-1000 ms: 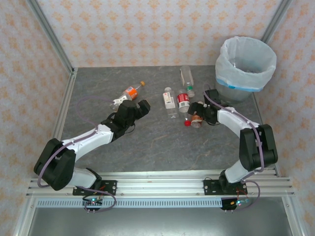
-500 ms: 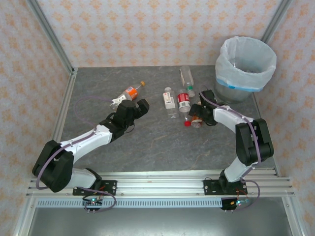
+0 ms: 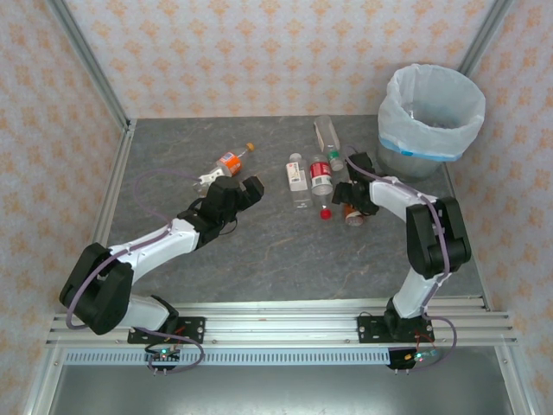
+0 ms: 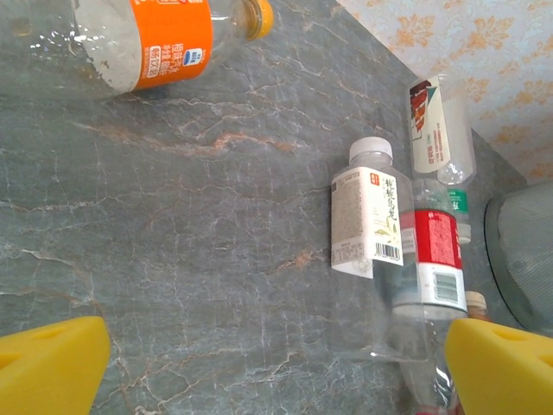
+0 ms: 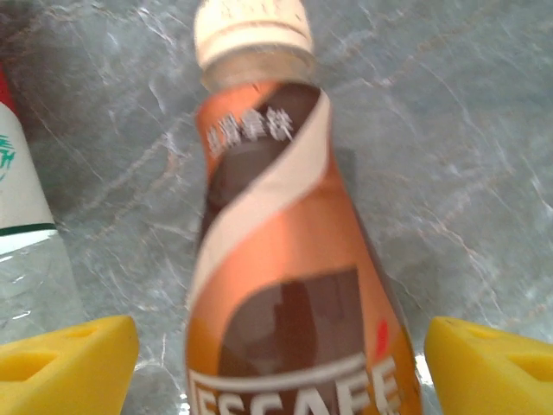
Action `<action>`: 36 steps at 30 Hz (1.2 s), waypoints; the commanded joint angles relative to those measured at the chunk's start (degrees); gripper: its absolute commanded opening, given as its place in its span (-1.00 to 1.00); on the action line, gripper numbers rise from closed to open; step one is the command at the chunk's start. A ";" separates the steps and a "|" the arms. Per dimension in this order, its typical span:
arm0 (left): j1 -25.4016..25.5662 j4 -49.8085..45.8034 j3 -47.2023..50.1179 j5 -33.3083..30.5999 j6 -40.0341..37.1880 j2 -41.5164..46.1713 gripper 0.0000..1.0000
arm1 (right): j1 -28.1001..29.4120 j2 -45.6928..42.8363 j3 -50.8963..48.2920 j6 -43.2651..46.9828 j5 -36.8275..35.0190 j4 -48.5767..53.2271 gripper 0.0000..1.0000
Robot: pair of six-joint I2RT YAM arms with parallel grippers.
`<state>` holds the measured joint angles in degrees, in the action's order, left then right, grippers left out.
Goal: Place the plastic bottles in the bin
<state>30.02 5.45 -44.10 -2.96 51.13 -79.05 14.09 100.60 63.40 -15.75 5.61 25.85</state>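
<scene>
Straddling the small brown-labelled plastic bottle with a cream cap (image 5: 285, 285), which lies on the grey stone surface (image 3: 259, 251) near-left of the round grey-blue bag-lined bin (image 3: 423, 145), the right pincer (image 5: 281, 346) stands open, so I judge it must next close firmly and lift toward far right; the left pincer (image 4: 276, 367) is open and empty.

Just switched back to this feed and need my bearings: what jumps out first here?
The big bag-lined bin at the far right corner of the table draws the eye first. Next, the brown coffee bottle lying between the open fingers of the right gripper. Clear bottles cluster mid-table, with an orange-labelled bottle apart on the left, beyond the open left gripper.
</scene>
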 commanded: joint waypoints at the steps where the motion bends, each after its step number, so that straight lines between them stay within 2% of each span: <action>1: 0.28 0.87 0.23 1.15 -1.23 0.38 1.00 | -1.01 2.84 3.68 6.22 2.87 6.22 0.73; 10: 0.21 1.55 -0.52 4.13 -2.78 -0.10 1.00 | -2.75 6.40 6.63 10.11 3.49 10.60 0.71; 16: 0.21 1.31 -3.20 8.35 -3.67 -2.54 1.00 | -2.75 8.14 7.62 10.91 3.31 11.91 0.50; 21: 0.25 1.71 -3.46 8.59 -3.41 -2.96 1.00 | -2.66 7.97 7.15 11.45 2.48 11.82 0.37; 24: 0.26 0.04 -4.28 8.53 -4.04 -3.01 1.00 | -2.66 7.35 6.53 11.62 1.78 11.32 0.14; 36: 0.23 1.26 -4.38 11.29 -3.77 -5.04 1.00 | -2.66 -0.03 -0.05 9.61 -3.60 4.23 -0.14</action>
<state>30.02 5.69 -47.22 7.07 47.97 -83.31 11.35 103.57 64.47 -5.26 5.43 32.01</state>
